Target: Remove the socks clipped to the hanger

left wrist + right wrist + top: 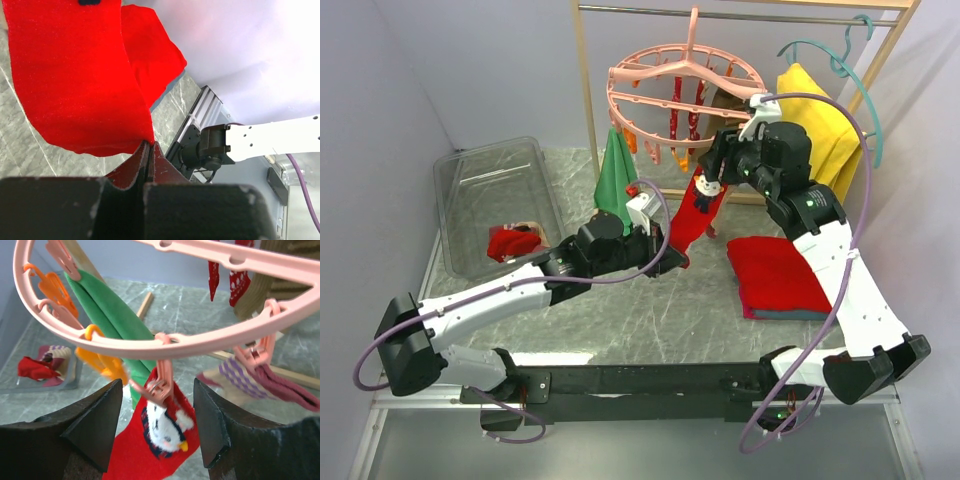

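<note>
The pink hanger [685,85] hangs from a wooden rack. A red sock with a white penguin [700,200] hangs from one of its pegs. My left gripper [670,252] is shut on the sock's lower end; in the left wrist view the gripper [148,146] pinches the edge of the red sock [75,75]. My right gripper [717,170] is open at the peg. In the right wrist view the gripper [157,390] straddles the pink peg [160,382] that holds the sock [160,440] under the ring [150,342]. More socks [685,105] hang inside the ring. A tan sock with purple stripes [245,372] hangs to the right.
A clear bin [470,165] at the left holds a red sock [510,242]. A green cloth [615,175] hangs beside the ring. A folded red cloth [775,275] lies at the right. A yellow cloth [820,120] hangs on a teal hanger.
</note>
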{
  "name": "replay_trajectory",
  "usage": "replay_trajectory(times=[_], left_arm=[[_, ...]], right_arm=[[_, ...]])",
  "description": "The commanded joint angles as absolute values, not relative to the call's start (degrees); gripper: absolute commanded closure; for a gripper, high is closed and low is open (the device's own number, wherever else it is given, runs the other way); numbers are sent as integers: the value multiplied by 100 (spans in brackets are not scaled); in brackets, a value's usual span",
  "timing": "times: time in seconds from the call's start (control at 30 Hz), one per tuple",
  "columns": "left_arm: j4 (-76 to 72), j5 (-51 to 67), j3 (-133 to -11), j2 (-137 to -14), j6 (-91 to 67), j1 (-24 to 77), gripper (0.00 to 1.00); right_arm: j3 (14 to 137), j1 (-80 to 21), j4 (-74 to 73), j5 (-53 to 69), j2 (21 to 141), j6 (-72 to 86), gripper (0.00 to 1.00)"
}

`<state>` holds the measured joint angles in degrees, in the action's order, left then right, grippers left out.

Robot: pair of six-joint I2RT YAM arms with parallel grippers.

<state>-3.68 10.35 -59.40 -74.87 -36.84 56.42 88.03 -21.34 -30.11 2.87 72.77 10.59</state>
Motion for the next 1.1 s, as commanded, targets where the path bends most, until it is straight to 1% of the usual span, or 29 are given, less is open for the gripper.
replay_trajectory(times=[0.0,0.13,0.27,0.37,0.57,0.67,0.7,0.87,0.97,1.0,1.07], left_arm=[[-378,1195,-5924,-7260,-3761,5669,99],[-378,1292,-5906,-7119,-3823,5669,99],[-369,1310,-5792,-6909,-3885,5678,99],[-334,1301,-5731,-6786,-3911,5678,99],[-255,1222,-5695,-6548,-3902,5678,99],[-193,1213,-5713,-6478,-3876,5678,99],[-176,1204,-5713,-6460,-3876,5678,99],[-167,1257,-5695,-6399,-3911,5678,99],[-184,1248,-5652,-6337,-3937,5678,99],[-167,1222,-5634,-6320,-3937,5678,99],[-80,1143,-5581,-6302,-3903,5678,99]], right_arm=[[8710,-1951,-2391,993,7180,1046,35],[8701,-1890,-2259,1142,7268,1011,36],[8614,-1802,-2004,1668,7312,1133,37],[8648,-1802,-1942,1845,7409,1160,38],[8648,-1784,-1872,1951,7506,1239,41],[8684,-1784,-1960,1829,7550,1230,41],[8692,-1784,-2038,1767,7550,1213,39],[8604,-1775,-1907,2003,7611,1283,40],[8552,-1775,-1794,2083,7612,1379,47],[8526,-1775,-1680,2083,7603,1423,54],[8508,-1784,-1661,2057,7585,1485,64]])
